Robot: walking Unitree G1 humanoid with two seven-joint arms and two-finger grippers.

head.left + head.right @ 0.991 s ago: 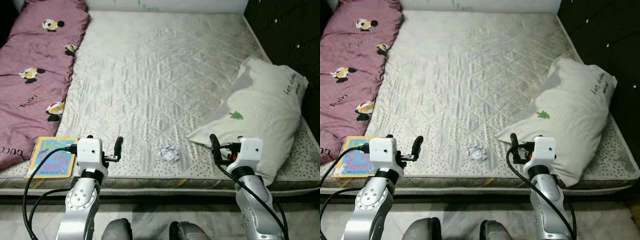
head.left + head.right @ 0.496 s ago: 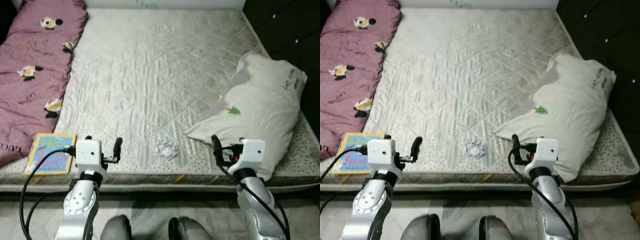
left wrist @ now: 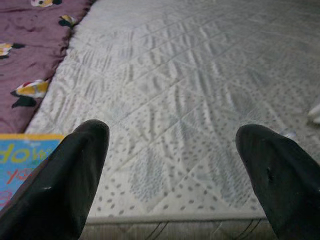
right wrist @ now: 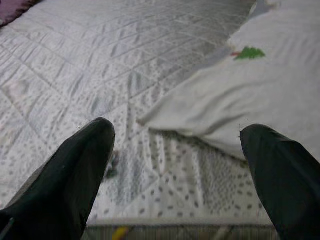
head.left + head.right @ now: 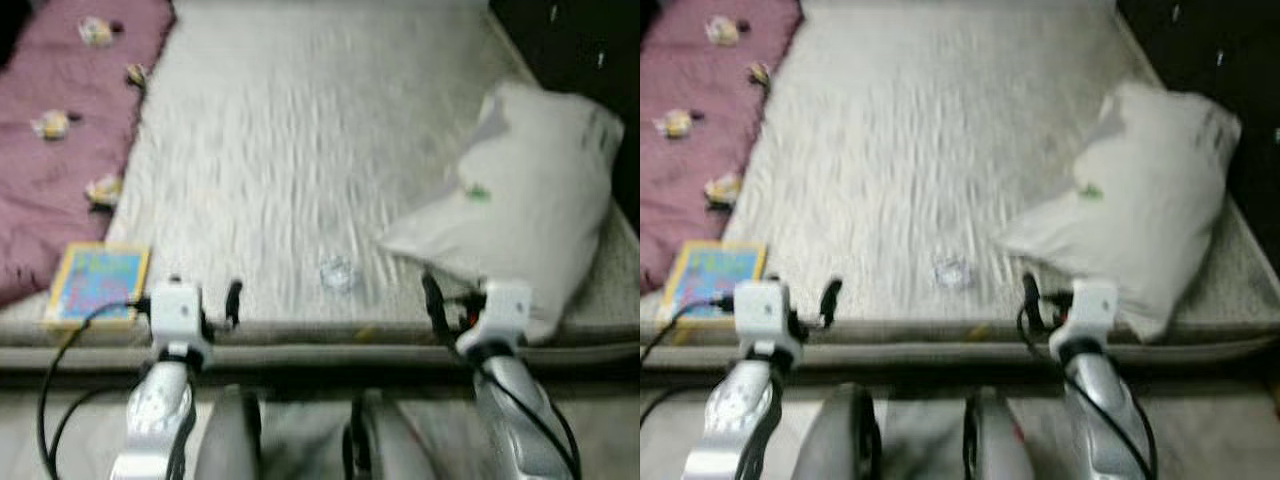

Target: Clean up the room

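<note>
Both arms are raised level at the near edge of the mattress. The left gripper and right gripper both have fingers spread wide and hold nothing. A crumpled wrapper lies between them, slightly ahead. A pillow sits just beyond the right gripper; a book lies just outside the left. Compared with a second earlier, the head views have blurred and shifted; the grippers have moved lower.

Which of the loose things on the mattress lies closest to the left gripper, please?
The yellow-bordered blue book at the mattress's front left corner lies closest to the left gripper. The crumpled wrapper lies mid-edge, and the white pillow lies near the right gripper.
</note>
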